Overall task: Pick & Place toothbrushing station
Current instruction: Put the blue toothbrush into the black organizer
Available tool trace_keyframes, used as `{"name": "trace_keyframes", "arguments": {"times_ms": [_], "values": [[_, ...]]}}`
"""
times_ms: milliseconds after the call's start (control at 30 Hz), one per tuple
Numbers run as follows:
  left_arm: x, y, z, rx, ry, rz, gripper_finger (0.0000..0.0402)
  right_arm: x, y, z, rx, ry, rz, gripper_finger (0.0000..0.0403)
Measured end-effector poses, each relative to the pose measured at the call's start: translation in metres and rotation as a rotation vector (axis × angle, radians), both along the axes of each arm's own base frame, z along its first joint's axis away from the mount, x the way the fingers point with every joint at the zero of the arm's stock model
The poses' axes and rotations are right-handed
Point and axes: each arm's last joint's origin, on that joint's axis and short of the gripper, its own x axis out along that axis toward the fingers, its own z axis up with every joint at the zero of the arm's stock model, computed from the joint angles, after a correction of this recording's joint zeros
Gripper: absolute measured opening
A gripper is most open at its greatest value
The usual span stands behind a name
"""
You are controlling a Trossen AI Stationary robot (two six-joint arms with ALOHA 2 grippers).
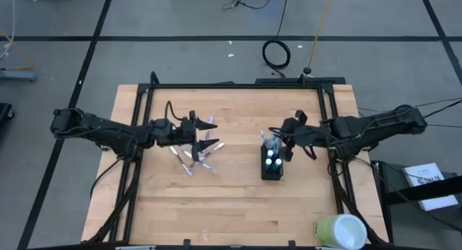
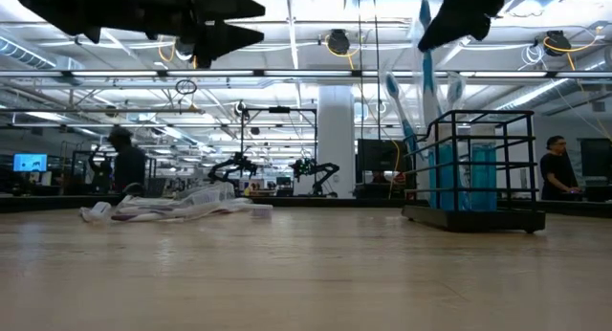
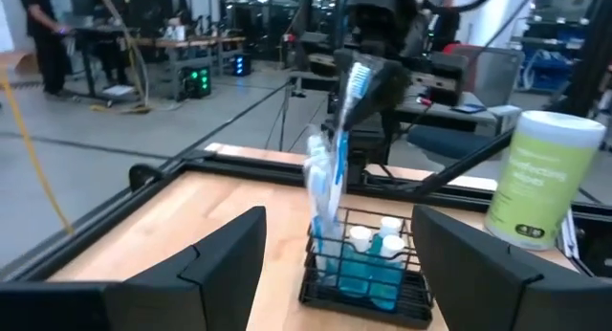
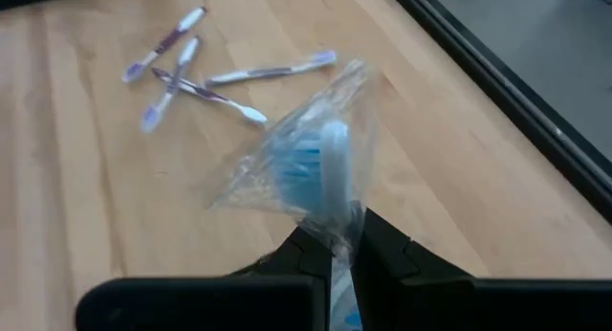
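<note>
The black wire holder (image 1: 272, 165) stands on the table right of centre, with blue-and-white toothbrushes (image 3: 320, 173) and white-capped tubes (image 3: 375, 240) upright in it. Just above its far end, my right gripper (image 1: 277, 140) is shut on a toothbrush in a clear wrapper (image 4: 311, 159). A pile of loose wrapped toothbrushes (image 1: 195, 157) lies flat on the table left of centre. My left gripper (image 1: 209, 143) hangs open above that pile, pointing level toward the holder and touching nothing. My right gripper pinches the wrapped toothbrush between its two fingers just behind the head (image 4: 335, 226), wrapper and all. The brush stands upright across the fingertips, its head (image 4: 330, 149) sticking up above them. It is lifted clear of the table, above the holder (image 2: 478, 168).
A yellow-green and white cylinder (image 1: 339, 232) stands at the table's near right corner. A black frame (image 1: 238, 84) runs around the tabletop. Bare wood lies between the pile and the holder and along the near edge. People (image 2: 559, 173) stand in the room behind.
</note>
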Motion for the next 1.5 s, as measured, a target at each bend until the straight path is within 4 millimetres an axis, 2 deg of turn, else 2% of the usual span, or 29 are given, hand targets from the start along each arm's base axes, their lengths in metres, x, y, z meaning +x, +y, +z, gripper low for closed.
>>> {"name": "trace_keyframes", "arguments": {"times_ms": [333,500,667,1300,1500], "values": [[0.000,0.004,-0.001,-0.013,-0.001,0.016,0.0269,0.007,-0.008,-0.036,0.073,-0.016,0.019,0.0012],[0.000,0.004,-0.001,-0.015,-0.001,0.016,0.0269,0.003,-0.012,-0.057,0.100,0.018,-0.022,0.0012],[0.000,0.004,-0.001,-0.015,0.000,0.015,0.0269,0.001,-0.014,-0.070,0.116,0.032,-0.043,0.0012],[0.000,0.004,-0.002,-0.019,0.009,0.015,0.0269,0.002,-0.014,-0.086,0.150,-0.014,-0.003,0.0038],[0.000,0.004,-0.002,-0.021,0.008,0.015,0.0269,0.003,-0.014,-0.085,0.150,-0.029,0.000,0.0073]]}}
